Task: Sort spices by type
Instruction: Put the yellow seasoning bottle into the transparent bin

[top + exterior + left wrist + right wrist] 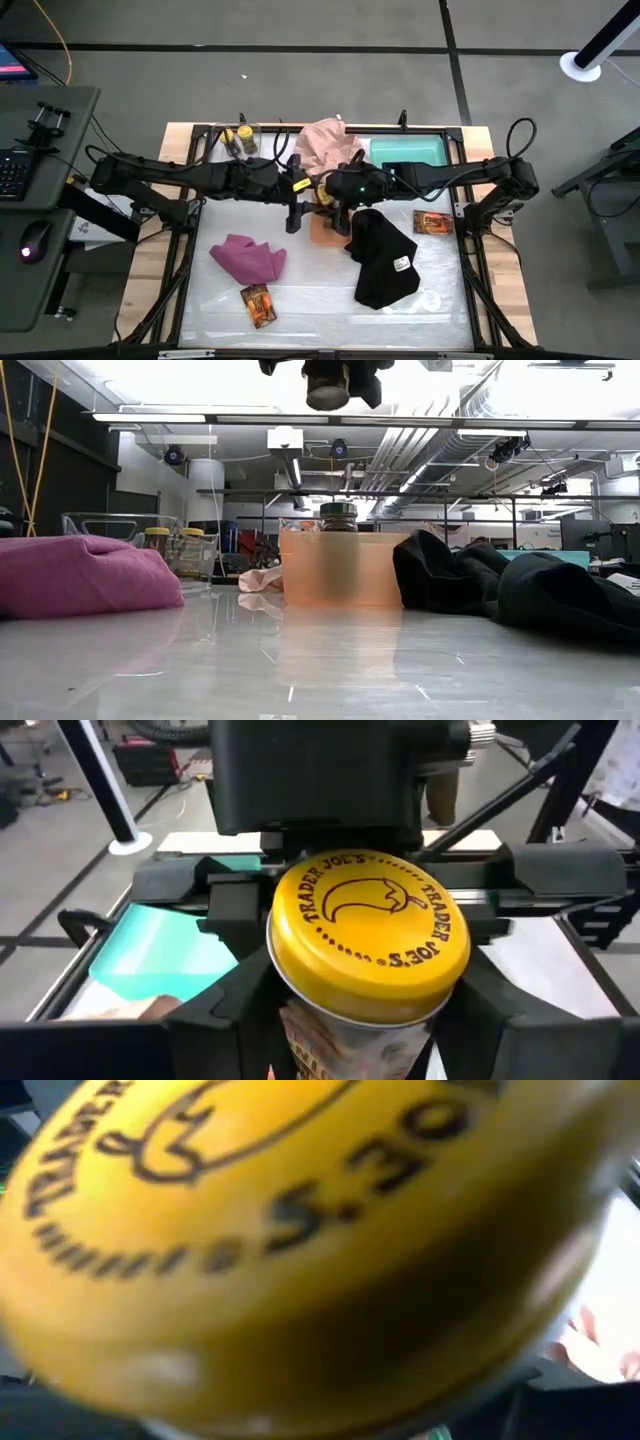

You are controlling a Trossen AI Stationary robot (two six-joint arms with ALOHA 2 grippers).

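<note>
Grey floor surrounds a wooden-edged table whose top is covered in clear glossy film. Both dark arms reach in from the sides and meet above its middle.

At the meeting point, the left gripper is closed around the body of a yellow-lidded spice jar, its fingers pressed to the sides just under the lid. Directly across from it, the right gripper faces the same jar; its wrist camera is filled by the yellow lid, and I cannot tell how its fingers stand.

Just below the two grippers sits the orange tray, and in the low view a green-lidded jar shows above its rim. A black cloth lies just beside the tray, under the right arm. Beyond the right gripper, toward the far edge, are the teal tray and a pale pink cloth. A red-brown packet lies beside the black cloth, under the right arm's forearm.

On the left gripper's side, a magenta cloth lies toward the near edge, with a second red-brown packet just nearer than it. A clear container holding more yellow-lidded jars stands at the far edge behind the left arm.
</note>
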